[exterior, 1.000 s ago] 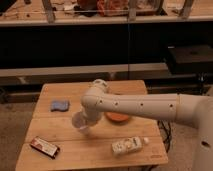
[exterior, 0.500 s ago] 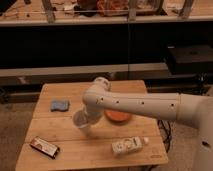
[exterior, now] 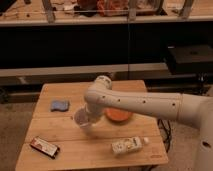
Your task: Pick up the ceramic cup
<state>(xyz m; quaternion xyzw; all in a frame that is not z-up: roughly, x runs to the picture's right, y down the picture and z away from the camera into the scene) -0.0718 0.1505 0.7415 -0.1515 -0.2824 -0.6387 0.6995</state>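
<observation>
Wooden table (exterior: 65, 160), centre-bottom of frame, w/ dark shelving behind. White arm (exterior: 145, 104) enters from right, bends at elbow, then drops toward table centre-left. Gripper (exterior: 89, 116) is at the arm's lower end, right against the ceramic cup (exterior: 80, 120); it has hold of the cup, though how far open it is can't be told from where I stand. Cup: small, pale grey-white, round, wide rim, plain. Orange bowl (exterior: 119, 115) just right of cup, partly behind arm. Blue sponge (exterior: 60, 105) upper left; dark packet (exterior: 44, 147) lower left; white bottle (exterior: 127, 145) lower right.
</observation>
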